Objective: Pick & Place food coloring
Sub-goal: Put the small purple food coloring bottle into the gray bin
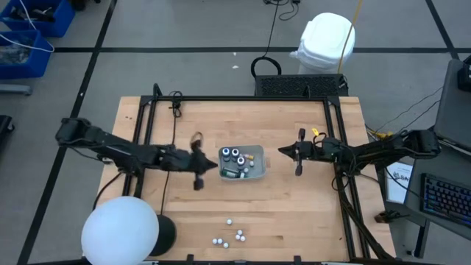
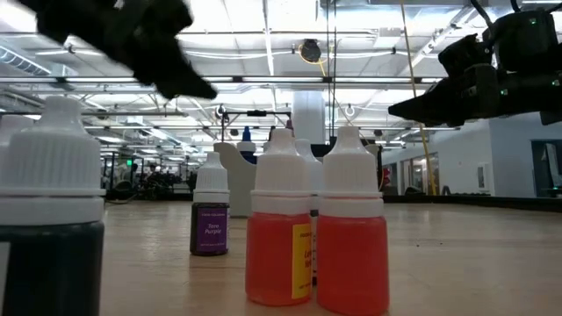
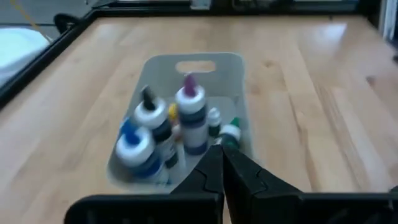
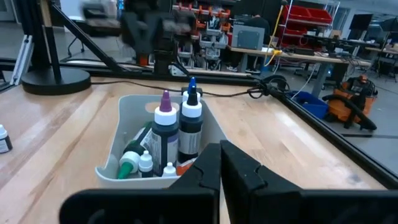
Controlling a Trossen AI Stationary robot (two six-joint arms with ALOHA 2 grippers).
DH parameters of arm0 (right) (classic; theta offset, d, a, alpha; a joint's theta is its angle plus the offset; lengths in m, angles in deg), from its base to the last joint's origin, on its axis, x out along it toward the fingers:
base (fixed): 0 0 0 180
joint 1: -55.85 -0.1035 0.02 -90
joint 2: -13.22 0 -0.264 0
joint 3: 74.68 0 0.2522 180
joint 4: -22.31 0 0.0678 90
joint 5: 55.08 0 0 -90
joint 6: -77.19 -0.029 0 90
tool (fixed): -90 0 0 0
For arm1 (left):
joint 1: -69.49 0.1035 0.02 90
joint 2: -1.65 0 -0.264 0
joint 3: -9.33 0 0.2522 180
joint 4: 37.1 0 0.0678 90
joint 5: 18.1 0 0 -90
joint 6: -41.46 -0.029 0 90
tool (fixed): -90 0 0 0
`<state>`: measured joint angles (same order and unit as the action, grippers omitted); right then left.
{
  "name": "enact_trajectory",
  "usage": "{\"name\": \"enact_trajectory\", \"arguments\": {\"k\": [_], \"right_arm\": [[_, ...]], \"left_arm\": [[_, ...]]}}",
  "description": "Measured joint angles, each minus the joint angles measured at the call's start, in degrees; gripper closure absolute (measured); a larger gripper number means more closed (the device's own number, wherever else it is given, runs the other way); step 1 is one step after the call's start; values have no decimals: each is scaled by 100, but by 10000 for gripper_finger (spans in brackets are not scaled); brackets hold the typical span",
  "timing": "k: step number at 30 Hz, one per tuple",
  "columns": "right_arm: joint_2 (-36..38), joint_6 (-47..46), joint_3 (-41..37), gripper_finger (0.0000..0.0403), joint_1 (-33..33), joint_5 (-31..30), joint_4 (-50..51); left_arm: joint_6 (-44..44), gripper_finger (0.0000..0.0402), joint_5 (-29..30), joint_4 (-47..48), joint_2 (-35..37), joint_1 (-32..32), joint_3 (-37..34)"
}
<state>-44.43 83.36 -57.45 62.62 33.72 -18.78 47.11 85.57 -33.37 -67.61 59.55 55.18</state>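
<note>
Grey floor (image 1: 184, 29), blue bins (image 1: 29, 29), ceiling strip lights (image 2: 255, 54).

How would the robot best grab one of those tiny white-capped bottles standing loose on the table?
Probably from straight above, closing the tool on the white cap or the neck just under it. The loose bottles stand upright with caps up. The small purple bottle stands apart, so a tool can straddle it; the two orange ones stand side by side.
</note>
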Motion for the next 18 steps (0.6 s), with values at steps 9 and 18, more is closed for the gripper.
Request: {"name": "enact_trajectory", "arguments": {"k": [9, 18], "right_arm": [[0, -33, -9, 403, 0, 0, 167], [0, -33, -9, 403, 0, 0, 249]], "left_arm": [[693, 397, 629, 3012, -2003, -803, 3142], [681, 377, 268, 5478, -4026, -1264, 5788]]}}
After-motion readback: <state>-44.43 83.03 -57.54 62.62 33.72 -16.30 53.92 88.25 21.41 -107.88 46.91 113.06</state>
